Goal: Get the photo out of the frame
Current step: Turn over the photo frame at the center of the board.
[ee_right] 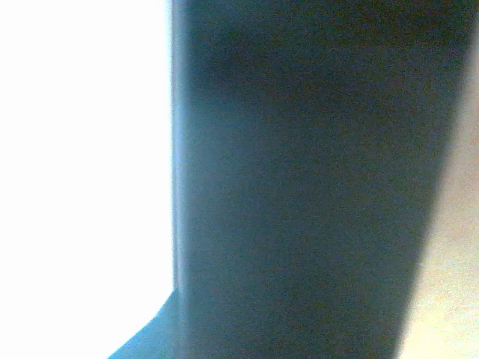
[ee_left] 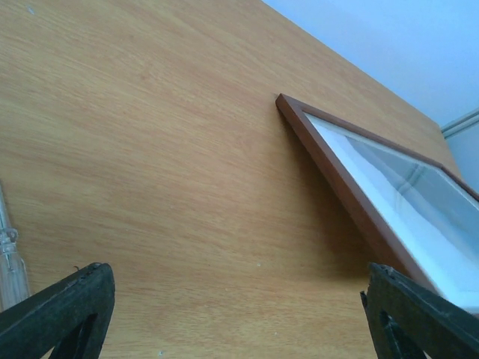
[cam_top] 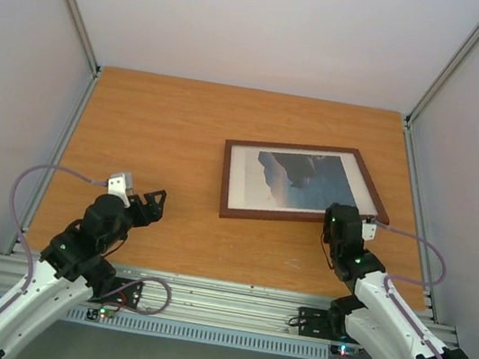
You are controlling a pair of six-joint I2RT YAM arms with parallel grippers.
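Observation:
The dark reddish-brown frame point(cam_top: 232, 178) is tilted face up, its near edge lifted, over the right half of the wooden table, with the photo point(cam_top: 307, 181) of blue sea and dark cliffs inside it behind a white mat. My right gripper point(cam_top: 335, 216) sits at the frame's near edge towards the right corner and appears shut on that edge. A blurred dark surface fills the right wrist view, so its fingers are hidden there. My left gripper point(cam_top: 157, 202) hovers open over bare table left of the frame. In the left wrist view the frame point(ee_left: 329, 161) lies ahead to the right, its fingertips point(ee_left: 75, 303) wide apart.
The wooden table point(cam_top: 165, 131) is walled by white panels at the back and both sides. A metal rail point(cam_top: 229, 301) with the arm bases runs along the near edge. A light purple cable point(cam_top: 49, 172) loops beside the left arm.

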